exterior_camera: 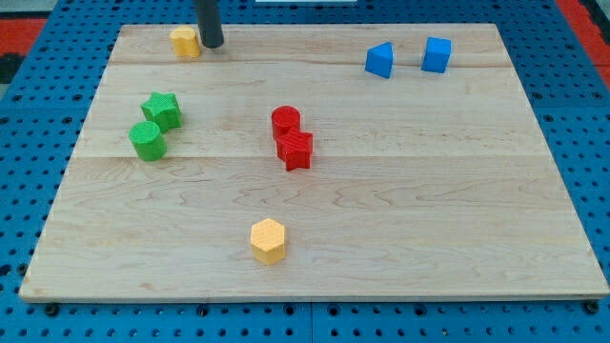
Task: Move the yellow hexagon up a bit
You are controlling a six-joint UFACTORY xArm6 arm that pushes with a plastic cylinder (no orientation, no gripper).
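The yellow hexagon [268,239] sits on the wooden board [429,219] near the view's bottom, a little left of centre. My tip [213,44] is at the view's top left, just right of a second yellow block [185,42] and very close to it or touching it. The tip is far from the yellow hexagon, which lies well below it and slightly to the right.
A green star [163,110] and a green cylinder [147,140] sit at the left. A red cylinder [285,121] and a red star [295,150] touch at the centre. Two blue blocks [379,60] [437,54] sit at the top right.
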